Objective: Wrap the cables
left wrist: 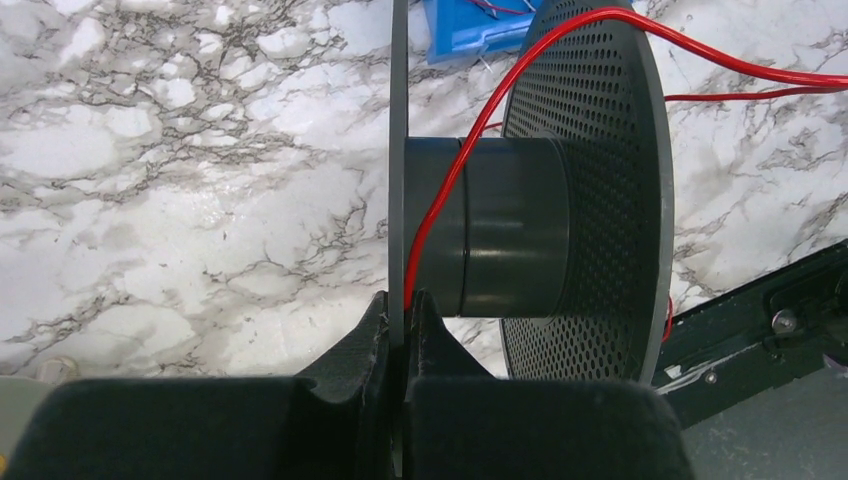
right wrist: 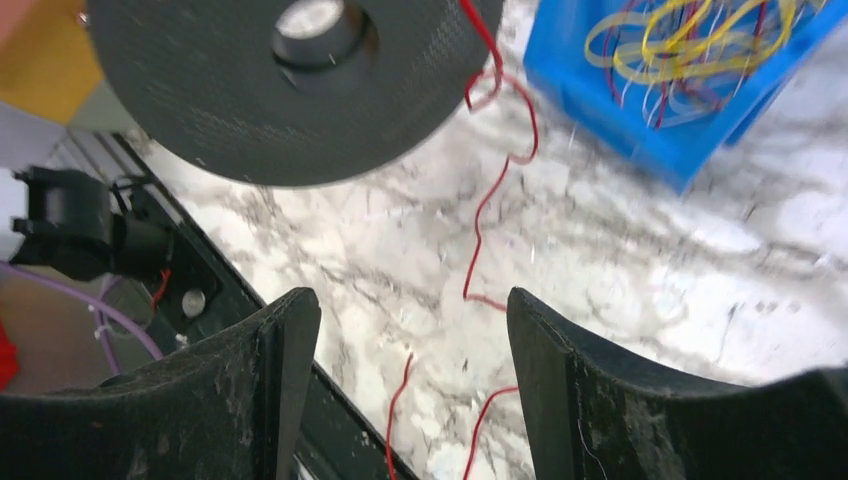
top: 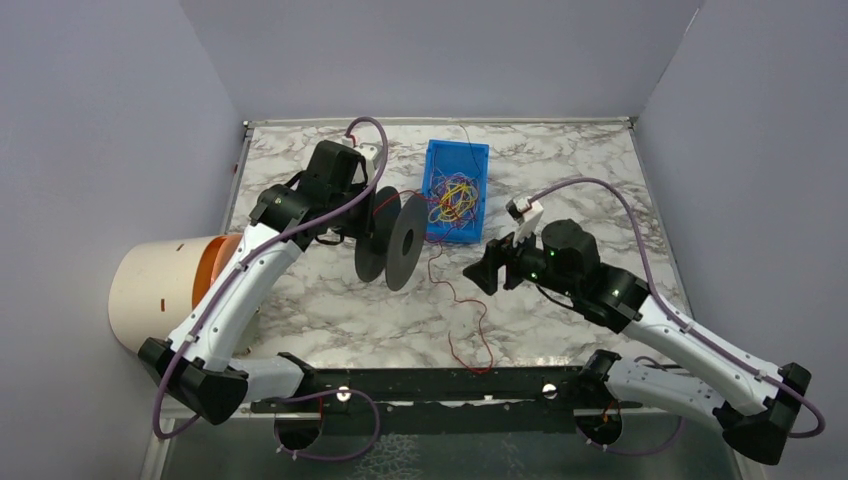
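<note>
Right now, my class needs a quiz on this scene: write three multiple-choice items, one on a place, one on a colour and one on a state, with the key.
1. Where does the tangle of cables lie? A in the left jaws; B in the right jaws; C in the blue bin.
2. What colour is the wire crossing the hub of the spool? A yellow; B red; C purple.
3. How do the right jaws stand? A open and empty; B shut on the wire; C shut on the spool.
Key: C, the coloured loops sit inside the bin's walls; B, the left wrist view shows a red strand over the hub; A, the right wrist view shows the jaws apart, gripping nothing.
</note>
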You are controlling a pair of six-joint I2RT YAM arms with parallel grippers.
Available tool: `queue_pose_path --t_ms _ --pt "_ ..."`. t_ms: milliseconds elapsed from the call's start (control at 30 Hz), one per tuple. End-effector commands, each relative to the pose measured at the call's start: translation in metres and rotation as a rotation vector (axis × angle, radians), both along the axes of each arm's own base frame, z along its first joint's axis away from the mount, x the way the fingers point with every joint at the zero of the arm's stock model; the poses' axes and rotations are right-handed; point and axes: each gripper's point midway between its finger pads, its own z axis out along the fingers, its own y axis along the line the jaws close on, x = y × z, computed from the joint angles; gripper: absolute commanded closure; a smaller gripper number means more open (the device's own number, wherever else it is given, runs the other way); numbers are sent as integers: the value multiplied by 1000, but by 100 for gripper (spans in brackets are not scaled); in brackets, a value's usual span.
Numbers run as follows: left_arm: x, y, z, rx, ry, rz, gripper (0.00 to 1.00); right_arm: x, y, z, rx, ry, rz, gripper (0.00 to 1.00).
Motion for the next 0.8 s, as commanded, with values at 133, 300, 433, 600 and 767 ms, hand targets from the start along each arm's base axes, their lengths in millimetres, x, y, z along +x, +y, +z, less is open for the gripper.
queue_pose_path --t_ms 133,300,433,600,767 --pt "-7 -3 19 -38 6 5 100 1 9 -62 77 97 -47 30" --pt "-19 1 21 -39 31 3 100 16 17 -89 69 98 -84 34" --pt "-31 4 21 -50 52 -6 100 31 29 -106 66 102 -101 35" --pt "-39 7 21 -63 50 1 100 49 49 -120 85 89 -90 37" --pt "-42 8 24 -72 43 -1 100 67 71 -132 114 90 -63 40"
